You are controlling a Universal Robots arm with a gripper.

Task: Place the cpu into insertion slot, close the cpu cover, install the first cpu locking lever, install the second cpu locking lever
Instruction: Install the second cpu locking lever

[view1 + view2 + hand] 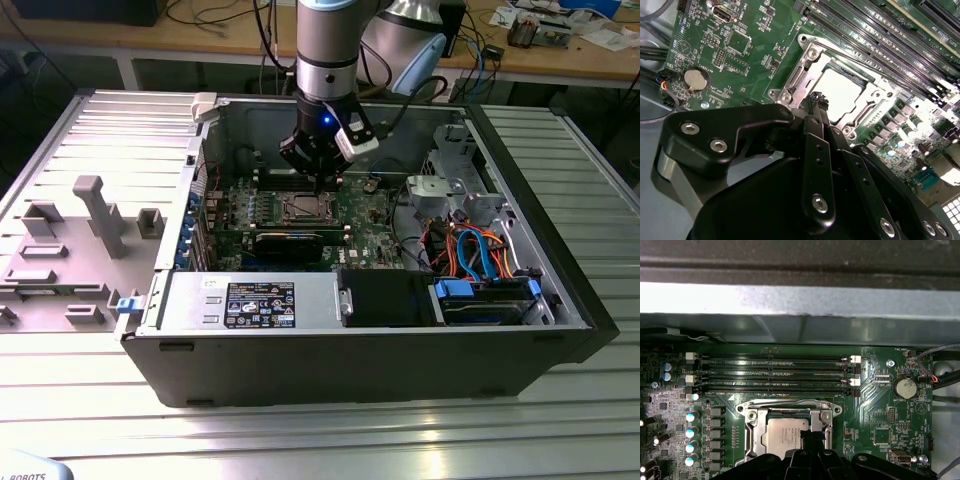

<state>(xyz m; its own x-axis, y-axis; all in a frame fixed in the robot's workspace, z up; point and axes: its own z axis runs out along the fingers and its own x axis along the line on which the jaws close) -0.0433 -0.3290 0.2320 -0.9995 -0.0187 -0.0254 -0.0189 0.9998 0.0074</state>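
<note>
- Black fingered tool (816, 100) hangs from the arm over the middle of the open grey computer case (330, 385). In the second wrist view its fingertips sit drawn close together, with nothing visibly between them, right at the near edge of the socket.
- Off to the exterior view's left, a grey moulded fixture tray (70, 250) lies on the ribbed metal table (320, 440), well apart from the work.
- Moving right, the green circuit board (745, 55) carries the insertion slot (787, 432), a square socket with a silver metal rim, just beside the long parallel dark memory slots (775, 372).
- Flat square cpu (840, 92) with a silvery-grey top already lies inside the slot, so placement looks done.
- Silver windowed cpu cover (800, 82) appears to lie down around the chip, though I cannot tell if it is fully flat.
- Thin wire locking lever (850, 55) runs along the socket's far edge; whether it is hooked is unclear.
- Further right, a round silver coin battery (904, 388) sits near the board's edge.
- Risk, as I judge it: the closed tips could slide off a thin springy lever and strike the chip or cover, or the lever could snap back if it misses its hook.
</note>
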